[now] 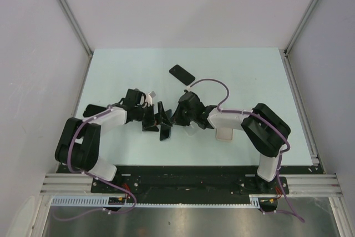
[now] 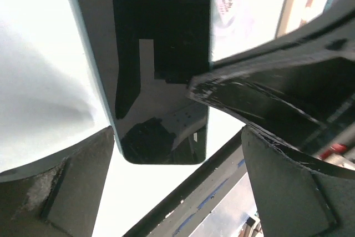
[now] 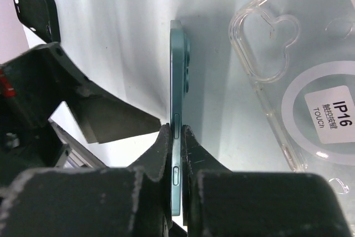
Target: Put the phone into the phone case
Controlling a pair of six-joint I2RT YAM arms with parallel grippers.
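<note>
The phone is teal with a dark screen and stands on its long edge. My right gripper is shut on it, the pads pressing its front and back near the side buttons. In the top view the phone hangs between both grippers at the table's middle. My left gripper is open, its fingers wide apart just short of the phone's screen and not touching it. The clear phone case, labelled IP16, lies flat on the table beside the phone. In the top view it shows as a pale patch under my right gripper. My left gripper faces the phone's screen.
A black case lies at the far middle of the table and another at its left edge shows in the right wrist view. A white rectangular item lies under the right forearm. The table's black front rail runs below the left gripper.
</note>
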